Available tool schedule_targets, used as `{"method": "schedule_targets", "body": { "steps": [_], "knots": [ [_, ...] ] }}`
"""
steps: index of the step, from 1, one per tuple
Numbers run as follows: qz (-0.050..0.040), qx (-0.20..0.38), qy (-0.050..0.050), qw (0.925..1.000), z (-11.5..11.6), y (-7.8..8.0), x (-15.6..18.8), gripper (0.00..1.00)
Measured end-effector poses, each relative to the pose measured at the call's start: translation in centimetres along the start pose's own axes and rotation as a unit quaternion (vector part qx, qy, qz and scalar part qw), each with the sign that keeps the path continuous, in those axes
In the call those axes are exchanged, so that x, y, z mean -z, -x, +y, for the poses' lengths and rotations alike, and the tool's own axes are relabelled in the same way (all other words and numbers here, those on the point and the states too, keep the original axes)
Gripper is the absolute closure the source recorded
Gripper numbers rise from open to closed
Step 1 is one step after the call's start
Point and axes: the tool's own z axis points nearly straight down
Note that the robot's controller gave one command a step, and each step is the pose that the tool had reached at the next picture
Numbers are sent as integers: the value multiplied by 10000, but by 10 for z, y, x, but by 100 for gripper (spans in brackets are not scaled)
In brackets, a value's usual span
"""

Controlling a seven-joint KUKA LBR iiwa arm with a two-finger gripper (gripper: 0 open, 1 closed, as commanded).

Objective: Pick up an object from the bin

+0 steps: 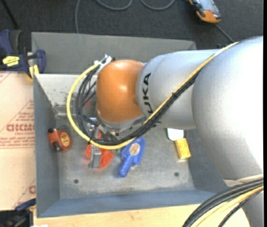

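My gripper (94, 158) is down near the bin's floor, left of centre, partly hidden under the arm's orange cover. It sits right on a small red-orange object (106, 160), which pokes out on either side of it. A blue plastic toy-like object (129, 157) lies just to the right of that, almost touching it. An orange and black tape measure (59, 139) rests to the left, close to the bin's left wall.
A yellow block (182, 148) and a small white piece with a green edge (174, 134) lie to the right, beside the arm. The arm and its cables cover the bin's middle and back.
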Motion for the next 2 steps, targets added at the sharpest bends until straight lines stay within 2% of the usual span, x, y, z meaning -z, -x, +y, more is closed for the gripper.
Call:
{"method": "schedule_targets", "body": {
  "steps": [1, 2],
  "knots": [
    [-40, -22, 8, 10000, -1, 2, 5, 0],
    [-61, 1366, 7, 9906, -46, 9, -26, 0]
  ]
}}
